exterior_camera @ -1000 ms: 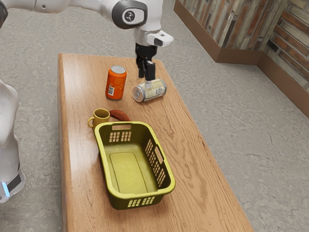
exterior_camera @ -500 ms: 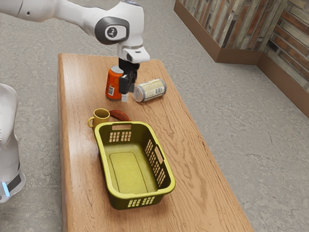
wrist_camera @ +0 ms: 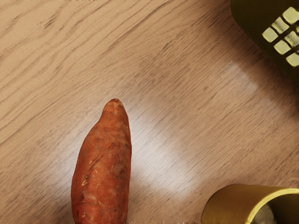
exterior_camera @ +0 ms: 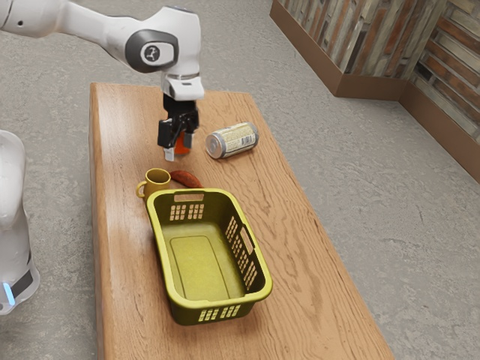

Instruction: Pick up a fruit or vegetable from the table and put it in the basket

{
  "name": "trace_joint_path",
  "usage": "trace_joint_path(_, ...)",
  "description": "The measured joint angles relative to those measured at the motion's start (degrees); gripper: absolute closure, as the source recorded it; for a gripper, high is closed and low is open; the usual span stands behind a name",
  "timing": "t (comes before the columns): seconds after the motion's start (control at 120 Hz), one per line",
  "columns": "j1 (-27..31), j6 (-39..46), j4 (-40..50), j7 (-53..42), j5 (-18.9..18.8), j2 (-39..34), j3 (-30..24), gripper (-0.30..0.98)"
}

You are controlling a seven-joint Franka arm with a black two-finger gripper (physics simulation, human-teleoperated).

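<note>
The black gripper point(exterior_camera: 178, 150) hangs above the table, its two fingertips apart with nothing between them. Beyond the mug, a reddish-brown sweet potato point(exterior_camera: 186, 179) lies on the wood, close to the end wall of the green basket point(exterior_camera: 262, 282). The wrist view has the tapered sweet potato point(wrist_camera: 103, 172) lengthwise on the table, its lower part cut off by the picture edge. A dark corner of the basket point(wrist_camera: 254, 29) appears there too. The basket's floor is bare.
A yellow mug point(exterior_camera: 157, 180) stands beside the sweet potato; the wrist view includes this mug point(wrist_camera: 226, 205) as well. An orange can point(exterior_camera: 181, 143) is mostly hidden behind the gripper. A pale can point(exterior_camera: 235, 140) lies on its side on the table point(exterior_camera: 300, 262).
My hand has swung from above the pale can toward the exterior view's left and lower, passing in front of the orange can. The sweet potato, mug, basket and cans have not moved.
</note>
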State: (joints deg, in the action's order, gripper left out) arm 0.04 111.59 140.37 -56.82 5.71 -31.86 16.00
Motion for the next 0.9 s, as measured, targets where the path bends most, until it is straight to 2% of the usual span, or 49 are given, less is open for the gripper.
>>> trace_joint_path(0.45,-0.62,0.36,0.23,-5.44,1.97,2.86,-0.04,0.02)
trace_joint_path(0.9,1.03,2.26,-0.4,-8.79,0.65,5.92,2.82,0.02)
